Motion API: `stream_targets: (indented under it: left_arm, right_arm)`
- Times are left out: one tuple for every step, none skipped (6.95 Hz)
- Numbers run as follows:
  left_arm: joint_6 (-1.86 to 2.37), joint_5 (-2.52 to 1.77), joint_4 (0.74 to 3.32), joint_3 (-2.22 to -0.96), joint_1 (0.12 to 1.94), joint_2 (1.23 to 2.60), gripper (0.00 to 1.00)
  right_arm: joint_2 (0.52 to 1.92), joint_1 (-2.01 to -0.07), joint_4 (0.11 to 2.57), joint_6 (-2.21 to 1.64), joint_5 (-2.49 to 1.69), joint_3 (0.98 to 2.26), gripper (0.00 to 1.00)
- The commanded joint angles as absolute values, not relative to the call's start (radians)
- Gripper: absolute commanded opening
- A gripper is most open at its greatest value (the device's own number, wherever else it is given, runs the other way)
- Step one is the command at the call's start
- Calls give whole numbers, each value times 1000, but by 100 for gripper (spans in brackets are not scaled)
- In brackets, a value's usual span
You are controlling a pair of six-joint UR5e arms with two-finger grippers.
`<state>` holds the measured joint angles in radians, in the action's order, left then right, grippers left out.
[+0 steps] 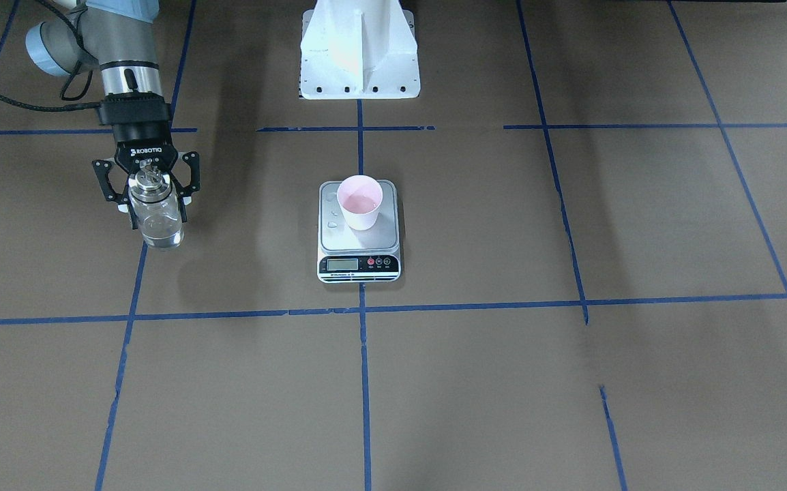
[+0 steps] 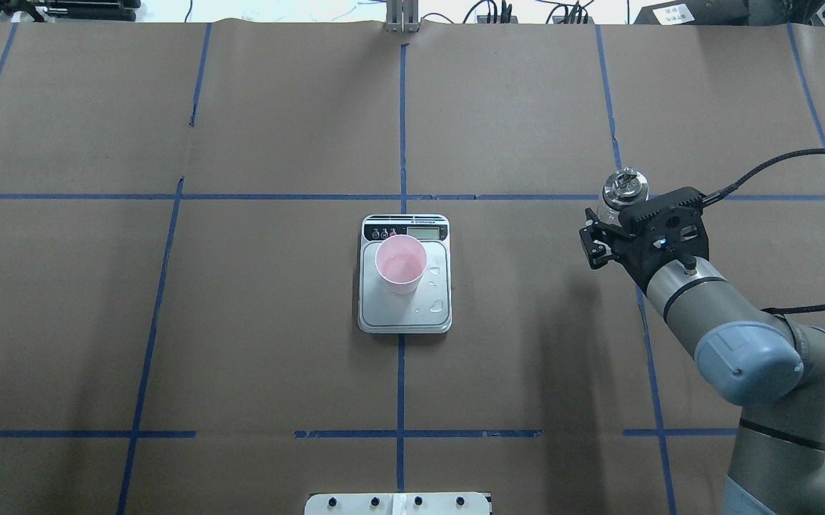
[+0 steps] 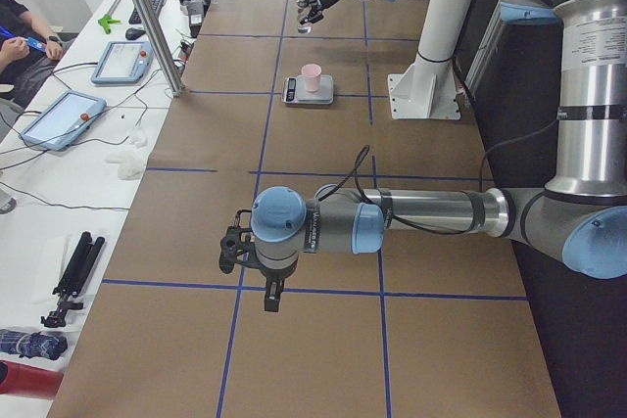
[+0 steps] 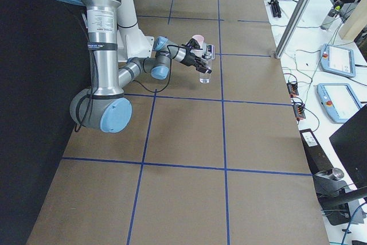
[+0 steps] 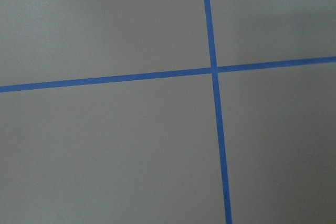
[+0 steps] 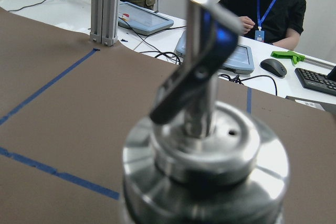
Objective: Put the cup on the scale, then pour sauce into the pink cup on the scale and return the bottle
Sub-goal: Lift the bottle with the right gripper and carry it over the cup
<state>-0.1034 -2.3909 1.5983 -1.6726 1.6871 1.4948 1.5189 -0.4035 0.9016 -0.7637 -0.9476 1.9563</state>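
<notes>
Bottle (image 1: 155,217) was upright in my right gripper (image 1: 146,183), which was closed on its upper body, at the left of the front view, well apart from the scale (image 1: 358,239). The cup (image 1: 361,218) stood on the scale's platform mid-frame; my left gripper was wide open.

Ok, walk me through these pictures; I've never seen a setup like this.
These are two robot arms at a brown table marked with blue tape. Four fixed cameras watch from above, in front and both ends; two more sit on the wrists. In the middle a pink cup stands on a kitchen scale. The right gripper clamps a glass bottle, upright, off to the side. The left gripper holds nothing I can see; its camera shows only table.
</notes>
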Motion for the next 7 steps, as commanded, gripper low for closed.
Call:
stream_targets:
  left_arm:
    - [-100,-2391,1609,-1677,1684,1491,100]
    - [-98,-2391,1609,-1677,1681,1491,100]
    - [-98,-2391,1609,-1678,1678,1491,100]
    - [-98,-2391,1609,-1678,1677,1491,100]
    - [-98,-2391,1609,-1678,1677,1491,100]
    - [-98,-2391,1609,-1678,1675,1491,100]
    - [-98,-2391,1609,-1678,1675,1491,100]
  right_arm:
    - [1369,-403,1185,-693,-919,1957,0]
    - [1256,-381,1456,-690,-817,1962,0]
    - [1162,-321,1614,-692,-734,1951,0]
    - [1114,-283,1696,-692,-657,1935,0]
    - [1094,-232,1735,-684,-517,1893,0]
    - [1079,-224,1735,-655,-494,1844,0]
    - [1074,-222,1755,-543,-456,1832,0]
